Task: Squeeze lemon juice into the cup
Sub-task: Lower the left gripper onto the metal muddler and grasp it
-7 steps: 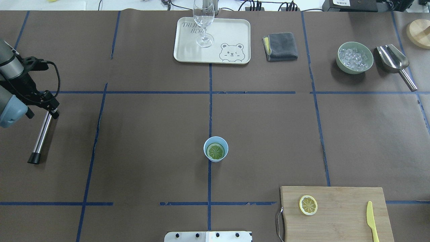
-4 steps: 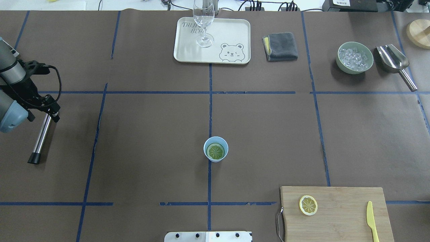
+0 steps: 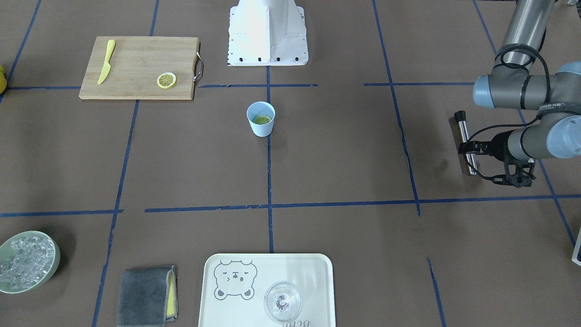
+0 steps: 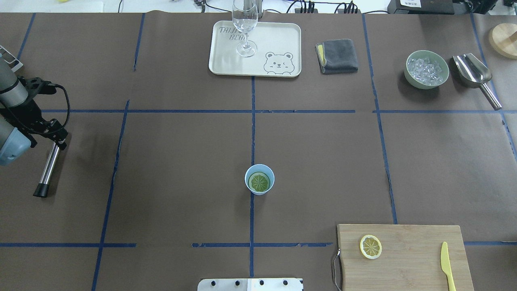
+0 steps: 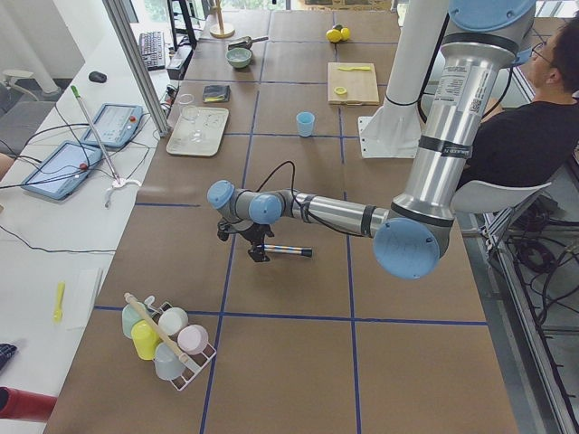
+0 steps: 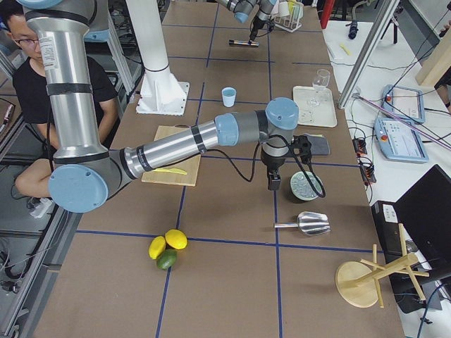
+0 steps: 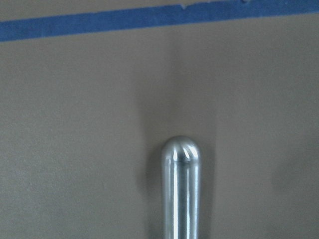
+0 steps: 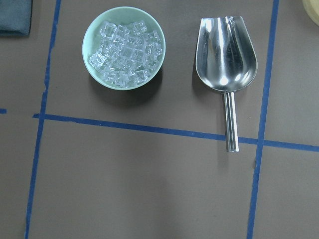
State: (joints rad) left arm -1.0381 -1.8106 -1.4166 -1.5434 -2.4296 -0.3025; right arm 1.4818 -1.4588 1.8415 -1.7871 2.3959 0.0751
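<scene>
The light-blue cup (image 4: 266,190) stands near the table's middle, with one lemon slice (image 4: 259,182) lying flat inside it; both also show in the front view, cup (image 3: 261,129) and slice (image 3: 262,120). A second lemon slice (image 4: 370,246) lies on the cutting board (image 4: 404,242). My left gripper (image 4: 57,139) hangs far left of the cup, over the top end of a steel rod (image 4: 48,167) lying on the table; its jaws look parted and hold nothing. My right gripper (image 6: 273,184) shows only in the right side view, above the ice bowl; it is open and holds nothing.
A cream tray (image 4: 282,44) with a wine glass (image 4: 244,24) sits at the far middle, with a grey cloth (image 4: 337,55) beside it. A green bowl of ice (image 4: 427,69) and a metal scoop (image 4: 472,70) are far right. A yellow knife (image 4: 446,264) lies on the board.
My left gripper has come down slightly towards the rod's top end. The rod, cup and slices have not moved.
</scene>
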